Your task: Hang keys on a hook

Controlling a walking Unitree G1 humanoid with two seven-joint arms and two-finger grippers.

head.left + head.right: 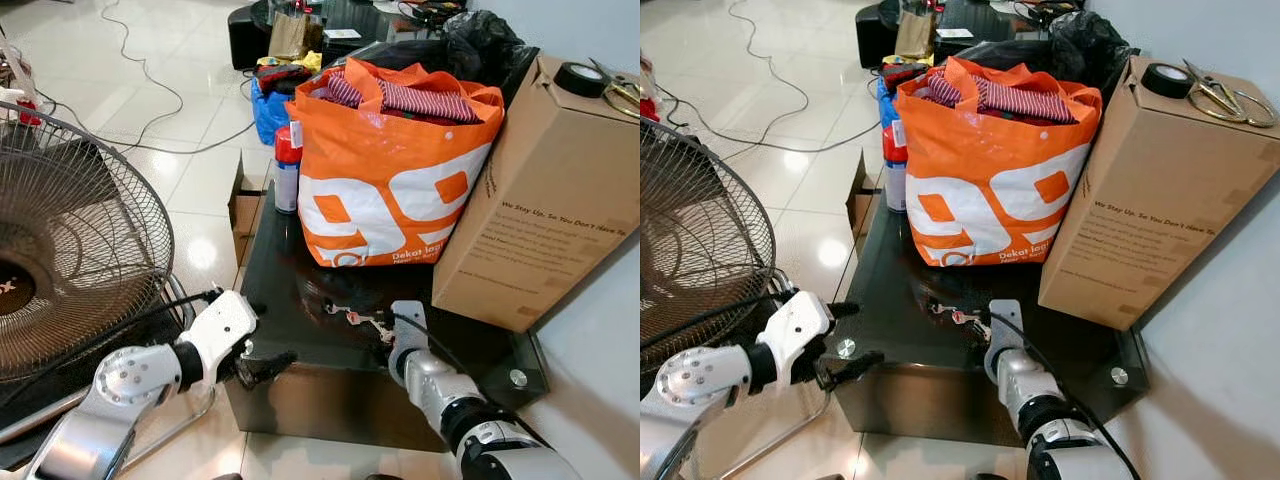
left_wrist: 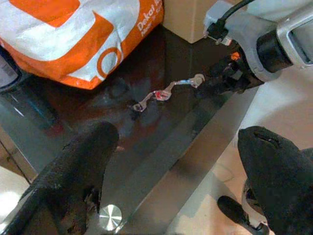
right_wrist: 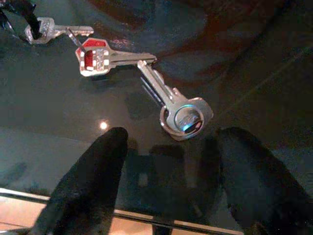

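Note:
A bunch of silver keys [image 3: 182, 116], one with a red head [image 3: 93, 56], lies flat on the dark glass table [image 1: 290, 262] in front of the orange bag. My right gripper [image 3: 168, 142] is open and low over the table's front edge, its black fingers [image 3: 110, 149] either side of the nearest key's round head, not touching it. The keys [image 1: 356, 318] lie just beyond that gripper [image 1: 388, 347]. My left gripper [image 1: 245, 330] is open at the table's front left corner, its fingers [image 2: 95, 144] spread wide and pointing across at the keys [image 2: 166, 92].
An orange shopping bag [image 1: 390, 185] full of clothes stands behind the keys. A tall cardboard box [image 1: 545, 205] leans at the right, with a tape roll [image 1: 580, 78] and scissors [image 1: 625, 92] on top. A spray can [image 1: 288, 165] stands back left. A large fan [image 1: 70, 240] stands on the floor at the left.

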